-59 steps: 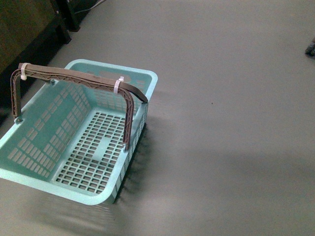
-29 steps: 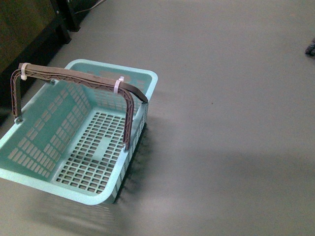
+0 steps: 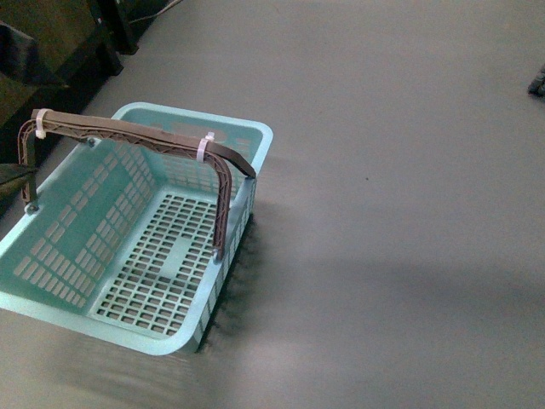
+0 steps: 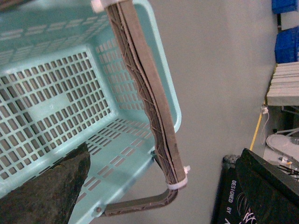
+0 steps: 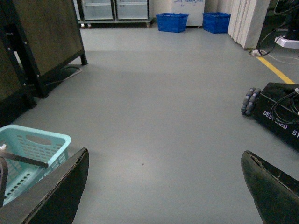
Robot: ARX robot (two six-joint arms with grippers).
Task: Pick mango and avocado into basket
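The basket stands on the grey floor at about 8 o'clock in the front view. Its long side runs from 7 o'clock toward 1 o'clock. It is light aqua, with slotted walls and a slotted bottom, and most of the bottom is visible. Its two brown handles stand upright together over the middle. They are tied with white zip ties, one near each end. A dark cabinet is behind the basket at 10 o'clock. A small dark thing touches the picture edge at 2 o'clock; I cannot tell what it is.

The left gripper hangs over the basket. In the left wrist view its two dark fingers are wide apart and they hold nothing. The tied handles and one corner of the basket show in the gap below them. Well away from that corner a black box with white letters stands on the floor.

The right gripper looks along the floor, away from the basket. Its fingers are also wide apart, with only grey floor between them. One end of the basket shows just beside one finger. Farther off in this view are two blue crates, a yellow line on the floor, and small grey wheels on the black box.
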